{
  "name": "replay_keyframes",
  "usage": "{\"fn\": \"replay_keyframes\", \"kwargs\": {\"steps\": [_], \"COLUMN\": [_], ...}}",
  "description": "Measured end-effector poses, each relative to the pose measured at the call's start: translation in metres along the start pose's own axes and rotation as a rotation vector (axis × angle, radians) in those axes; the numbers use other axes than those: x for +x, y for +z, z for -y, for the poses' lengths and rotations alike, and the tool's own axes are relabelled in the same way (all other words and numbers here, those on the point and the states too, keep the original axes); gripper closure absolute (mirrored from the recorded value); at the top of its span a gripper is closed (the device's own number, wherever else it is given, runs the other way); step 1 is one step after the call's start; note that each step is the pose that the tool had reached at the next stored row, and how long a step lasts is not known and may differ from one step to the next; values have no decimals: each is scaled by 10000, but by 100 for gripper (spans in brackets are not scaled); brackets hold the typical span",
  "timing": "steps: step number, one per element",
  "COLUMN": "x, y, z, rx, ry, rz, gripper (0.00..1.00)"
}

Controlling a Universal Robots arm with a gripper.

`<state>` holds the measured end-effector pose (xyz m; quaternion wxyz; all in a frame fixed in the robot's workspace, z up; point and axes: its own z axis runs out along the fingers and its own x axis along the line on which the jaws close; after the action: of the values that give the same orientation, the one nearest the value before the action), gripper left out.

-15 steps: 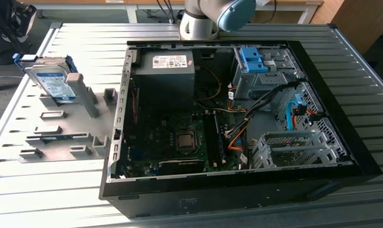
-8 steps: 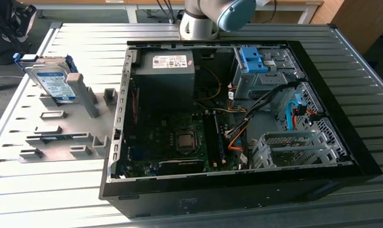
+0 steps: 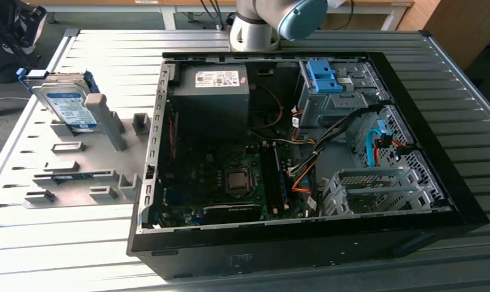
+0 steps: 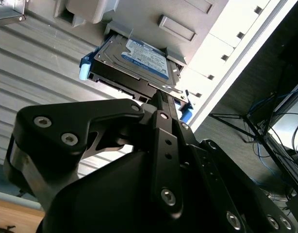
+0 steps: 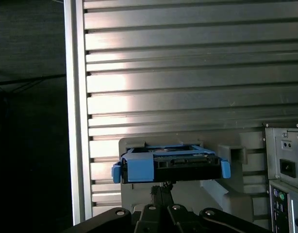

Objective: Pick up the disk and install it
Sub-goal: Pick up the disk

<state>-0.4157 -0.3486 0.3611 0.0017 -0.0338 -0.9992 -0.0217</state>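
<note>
I am watching the disk (image 3: 67, 100) leaning on its edge in the grey holder (image 3: 91, 161). The holder is sitting on the slatted table (image 3: 34, 255) at the exterior view's left, just beside the open computer case (image 3: 310, 243). 2 blue rails are running along the disk's sides. In both wrist views the gripper (image 4: 161, 97) (image 5: 160, 187) is hovering close to the disk (image 4: 139, 60) (image 5: 171, 162). It is clenched shut on nothing, not touching the disk.

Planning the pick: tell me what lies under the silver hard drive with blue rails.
The hard drive stands tilted in a grey slotted holder on the ribbed metal table; the holder hides its lower edge.
</note>
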Motion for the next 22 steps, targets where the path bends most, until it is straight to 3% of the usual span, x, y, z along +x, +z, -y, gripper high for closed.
{"fn": "replay_keyframes", "kwargs": {"steps": [8,22], "x": [2,2], "y": [0,2], "z": [0,0], "rx": [3,7], "ry": [-733,-1623], "rz": [-32,-70], "gripper": [89,89]}}
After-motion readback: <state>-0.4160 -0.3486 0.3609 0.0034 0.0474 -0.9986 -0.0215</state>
